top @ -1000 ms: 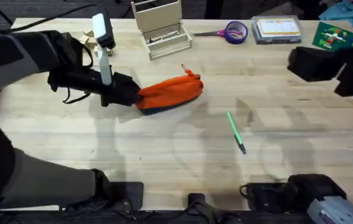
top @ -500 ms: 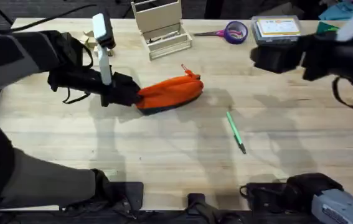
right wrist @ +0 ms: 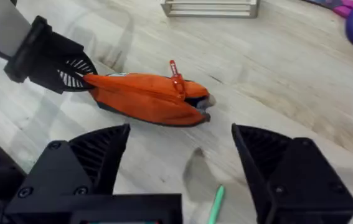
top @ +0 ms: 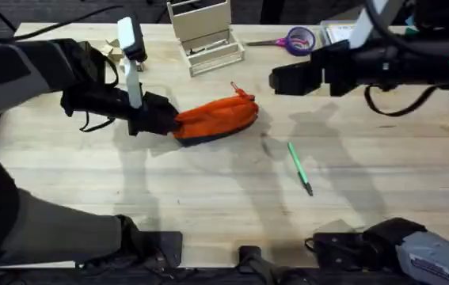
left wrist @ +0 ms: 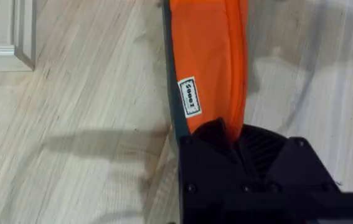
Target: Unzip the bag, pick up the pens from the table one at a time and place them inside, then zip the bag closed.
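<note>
An orange fabric bag lies on its side near the middle of the light wood table, its zipper running along the upper edge and a thin orange pull tab sticking up at the end farthest from the left arm. The pouch looks soft and light, likely to slump, fold or slide if tugged without an anchor, so one end probably has to be pinned while the small tab is taken between fingertips; the tab is thin and floppy and may slip from a loose pinch. The left gripper is clamped on the bag's near end, the orange cloth and its dark underside bunched between the black fingers in the left wrist view, where a small white label shows on the side panel. The right gripper hangs above the table just beyond the tab end, apart from the fabric, its two black fingers spread wide with nothing between them; from its own camera the tab stands ahead of the gap between them. A slim green pen with a dark tip rests flat on the wood, well clear of the bag; light and round, it could roll when nudged and seems best gripped across its middle.
</note>
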Available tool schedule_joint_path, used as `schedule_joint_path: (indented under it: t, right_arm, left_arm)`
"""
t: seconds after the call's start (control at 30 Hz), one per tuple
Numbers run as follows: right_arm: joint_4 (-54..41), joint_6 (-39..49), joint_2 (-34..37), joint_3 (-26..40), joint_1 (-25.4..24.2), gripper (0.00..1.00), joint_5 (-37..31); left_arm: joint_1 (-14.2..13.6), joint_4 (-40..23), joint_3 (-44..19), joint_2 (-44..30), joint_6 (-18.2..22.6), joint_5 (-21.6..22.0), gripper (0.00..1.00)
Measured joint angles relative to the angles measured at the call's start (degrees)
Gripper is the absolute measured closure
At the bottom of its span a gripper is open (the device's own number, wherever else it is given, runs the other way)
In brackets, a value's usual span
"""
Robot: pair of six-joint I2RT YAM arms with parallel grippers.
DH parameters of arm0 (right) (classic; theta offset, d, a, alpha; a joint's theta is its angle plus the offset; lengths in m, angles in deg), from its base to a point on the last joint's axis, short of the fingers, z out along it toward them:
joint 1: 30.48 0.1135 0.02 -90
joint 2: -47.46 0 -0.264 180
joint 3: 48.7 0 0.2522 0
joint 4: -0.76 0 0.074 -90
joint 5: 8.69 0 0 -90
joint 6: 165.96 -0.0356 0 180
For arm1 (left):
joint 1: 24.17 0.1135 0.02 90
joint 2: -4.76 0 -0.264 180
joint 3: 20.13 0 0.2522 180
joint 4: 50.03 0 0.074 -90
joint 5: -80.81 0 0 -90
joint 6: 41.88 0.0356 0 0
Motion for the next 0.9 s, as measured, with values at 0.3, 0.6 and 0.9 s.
schedule_joint_path:
  t: [0.3,0.6,0.9]
  right_arm:
    - [0.6,-0.6,1.4,0.0,0.5,0.004,0.0]
    - [1.5,-6.3,1.4,0.0,0.5,0.004,0.2]
    - [1.6,-8.1,1.7,0.0,0.5,0.004,0.2]
  left_arm:
    - [0.0,0.3,0.0,0.0,0.0,0.0,0.957]
    - [0.0,0.5,0.0,0.0,0.0,0.0,0.957]
    - [0.0,0.7,0.0,0.0,0.0,0.0,0.957]
